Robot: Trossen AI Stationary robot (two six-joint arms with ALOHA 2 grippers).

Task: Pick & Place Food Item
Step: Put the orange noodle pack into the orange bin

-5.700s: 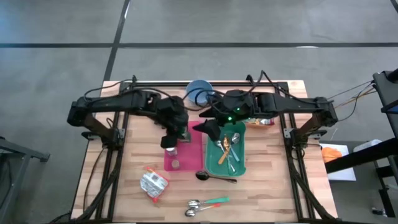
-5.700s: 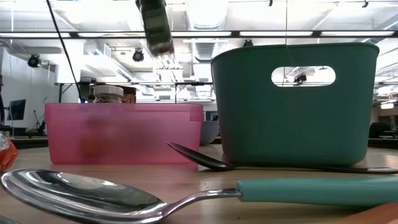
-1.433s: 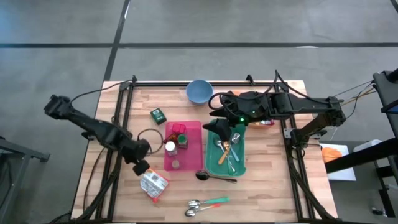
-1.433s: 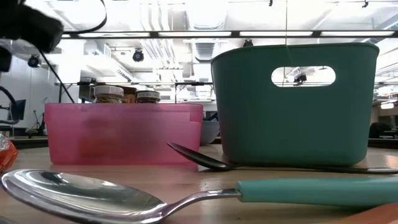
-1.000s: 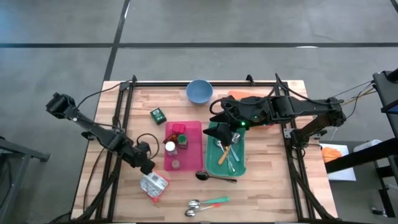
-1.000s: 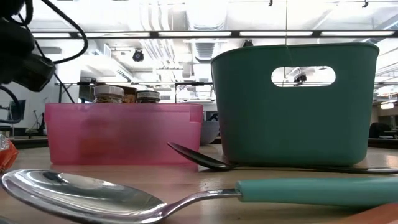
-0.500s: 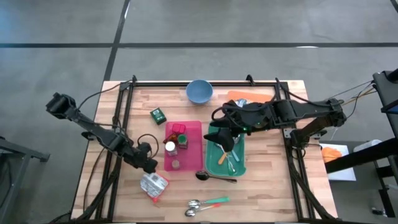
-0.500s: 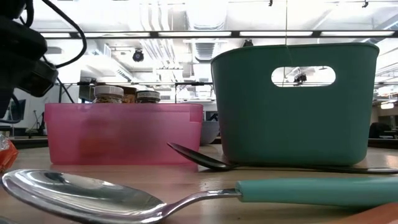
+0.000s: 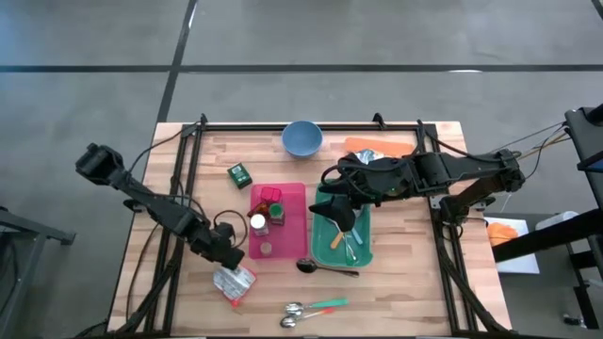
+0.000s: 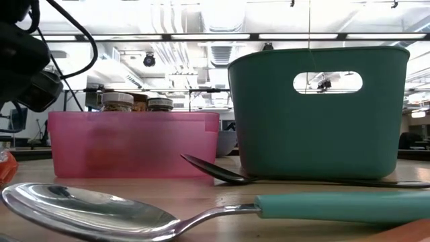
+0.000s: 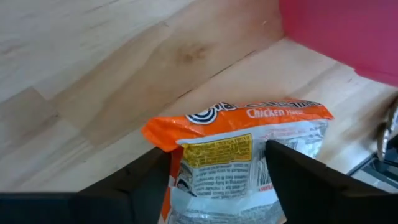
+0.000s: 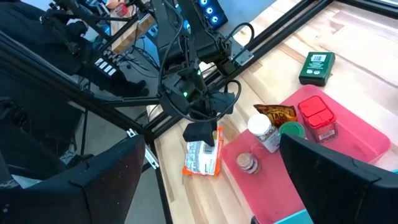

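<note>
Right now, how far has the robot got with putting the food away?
Done: several jars and packets already sit in the pink bin. In hand: the left gripper is down over the chicken noodle packet on the table beside that bin, fingers either side of it, not yet lifted. The right gripper hangs open above the green bin. Left: lifting the packet, and the small green box lies outside the bins.

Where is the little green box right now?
In the high view, the little green box lies on the table's left half, just off the pink tray's far-left corner and diagonally below the blue bowl.
</note>
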